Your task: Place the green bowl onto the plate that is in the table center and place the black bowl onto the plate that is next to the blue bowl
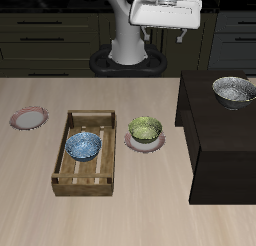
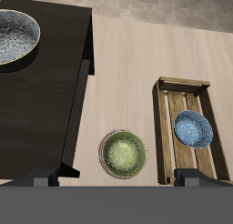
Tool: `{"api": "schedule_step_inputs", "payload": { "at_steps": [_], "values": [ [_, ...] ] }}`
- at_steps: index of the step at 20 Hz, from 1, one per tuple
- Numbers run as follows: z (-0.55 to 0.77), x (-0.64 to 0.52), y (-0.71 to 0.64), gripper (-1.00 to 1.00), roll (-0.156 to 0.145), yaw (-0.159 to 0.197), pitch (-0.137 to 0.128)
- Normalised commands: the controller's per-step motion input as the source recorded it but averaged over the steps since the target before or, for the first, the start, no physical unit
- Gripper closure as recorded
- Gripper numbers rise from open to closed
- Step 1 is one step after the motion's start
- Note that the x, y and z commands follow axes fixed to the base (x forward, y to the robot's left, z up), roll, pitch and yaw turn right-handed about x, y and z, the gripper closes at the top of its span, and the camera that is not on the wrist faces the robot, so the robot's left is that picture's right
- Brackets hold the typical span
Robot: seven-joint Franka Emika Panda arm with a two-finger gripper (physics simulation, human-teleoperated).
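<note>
Green bowl [image 1: 145, 128] sits on its plate; pincer [image 1: 168, 32], spread wide and empty, should drop squarely over the black bowl's [image 1: 233, 89] rim.

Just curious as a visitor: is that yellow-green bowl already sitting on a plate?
Yes. The green bowl sits upright on a plate; the plate's pale rim shows around it.

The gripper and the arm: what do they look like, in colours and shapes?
The arm is white and rounded, rising from a round black base. The gripper is a wide, boxy white hand with light grey shading underneath. In the wrist view two dark grey finger tips show, blocky and flat-ended, along with a wide grey band of the gripper's body. No cables or markings are visible.
</note>
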Motion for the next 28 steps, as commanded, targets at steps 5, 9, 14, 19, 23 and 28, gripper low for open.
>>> {"api": "schedule_step_inputs", "payload": {
  "at_steps": [5,9,14,19,23,28],
  "values": [
    [0.10,0.29,0.24,-1.00,0.014,-0.022,0.037],
    [-0.04,0.20,0.09,-1.00,-0.001,-0.011,0.044],
    [0.09,0.25,0.22,-1.00,0.013,-0.008,0.028],
    [0.00,0.20,0.32,-1.00,0.027,-0.009,0.030],
    [0.12,0.15,0.25,-1.00,0.012,-0.025,0.001],
    [0.06,0.23,0.09,-1.00,-0.015,-0.035,0.013]
  ]
}}
